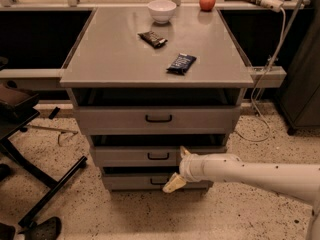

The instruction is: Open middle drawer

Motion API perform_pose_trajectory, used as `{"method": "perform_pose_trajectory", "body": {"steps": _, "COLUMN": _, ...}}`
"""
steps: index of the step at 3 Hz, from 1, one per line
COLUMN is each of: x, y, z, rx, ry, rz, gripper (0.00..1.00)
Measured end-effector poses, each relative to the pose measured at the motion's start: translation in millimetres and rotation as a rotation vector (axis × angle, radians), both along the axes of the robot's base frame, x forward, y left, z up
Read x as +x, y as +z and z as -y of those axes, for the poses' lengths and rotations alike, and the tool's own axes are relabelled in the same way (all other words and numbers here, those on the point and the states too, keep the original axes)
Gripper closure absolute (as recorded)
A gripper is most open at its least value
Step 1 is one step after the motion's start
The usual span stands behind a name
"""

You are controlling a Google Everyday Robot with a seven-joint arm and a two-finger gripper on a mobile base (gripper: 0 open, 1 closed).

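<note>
Jaws are standing released, the two tan fingers (pixel 173 183) spreading well apart at the front of the drawer stack, just right of the handles. One finger is pointing up against the face of the middle drawer (pixel 130 156), the other is angling down over the bottom drawer (pixel 130 181); whether either is touching is not clear. Behind them the white arm (pixel 250 173) is reaching in from the right edge.

The middle drawer is sitting between the wider top drawer (pixel 110 119) and the narrower bottom one, under the grey desk (pixel 125 64). It is showing a low, flat grey face with a small black bar handle (pixel 158 156) at its centre and a dark gap running along its top edge.

On the desk a white bowl (pixel 162 10), a red apple (pixel 207 2) and two dark snack bars (pixel 181 63) are lying well apart. A black chair (pixel 20 114) is standing on the speckled floor (pixel 90 219) at the left.
</note>
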State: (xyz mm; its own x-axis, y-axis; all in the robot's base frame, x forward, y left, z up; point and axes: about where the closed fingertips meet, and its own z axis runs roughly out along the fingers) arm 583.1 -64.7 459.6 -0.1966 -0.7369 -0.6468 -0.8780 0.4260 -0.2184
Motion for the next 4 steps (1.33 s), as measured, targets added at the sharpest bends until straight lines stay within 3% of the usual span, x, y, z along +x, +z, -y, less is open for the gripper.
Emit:
{"method": "perform_pose_trajectory", "body": {"steps": 1, "x": 22.4, "y": 9.4, "z": 10.1, "rx": 0.015, "ry": -0.039, "rz": 0.108, "gripper": 0.00}}
{"method": "perform_pose_trajectory", "body": {"steps": 2, "x": 34.2, "y": 11.8, "z": 15.4, "rx": 0.018, "ry": -0.054, "rz": 0.155, "gripper": 0.00}}
{"method": "perform_pose_trajectory", "body": {"steps": 4, "x": 54.7, "y": -9.3, "z": 14.2, "rx": 0.009, "ry": -0.024, "rz": 0.104, "gripper": 0.00}}
